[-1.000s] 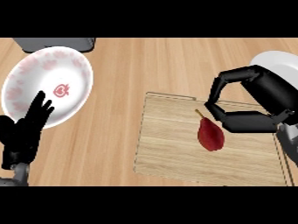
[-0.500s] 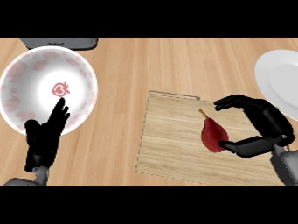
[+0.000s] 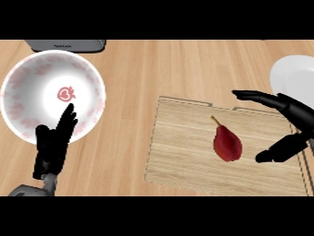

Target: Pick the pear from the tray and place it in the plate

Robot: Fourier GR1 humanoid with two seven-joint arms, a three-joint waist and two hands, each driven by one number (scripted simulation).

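Observation:
A dark red pear (image 3: 227, 144) with a thin stem lies on the flat wooden tray (image 3: 186, 156) at the lower right. My right hand (image 3: 297, 120) hovers just right of the pear, open, its fingers stretched out above the fruit and its thumb (image 3: 279, 150) below, not touching it. A white bowl with a pink pattern (image 3: 23, 87) sits at the left. My left hand (image 3: 53, 150) rests open with fingers up at the lower left, overlapping the bowl's near rim.
A plain white plate (image 3: 302, 85) stands at the right edge, partly behind my right hand. A grey appliance (image 3: 65, 44) sits at the counter's far edge, top left. Bare wooden counter (image 3: 159, 69) lies between the bowl and the plate.
My right hand has spread open and shifted right, away from the pear, which stays on the tray. The view has shifted, and my left hand has moved right.

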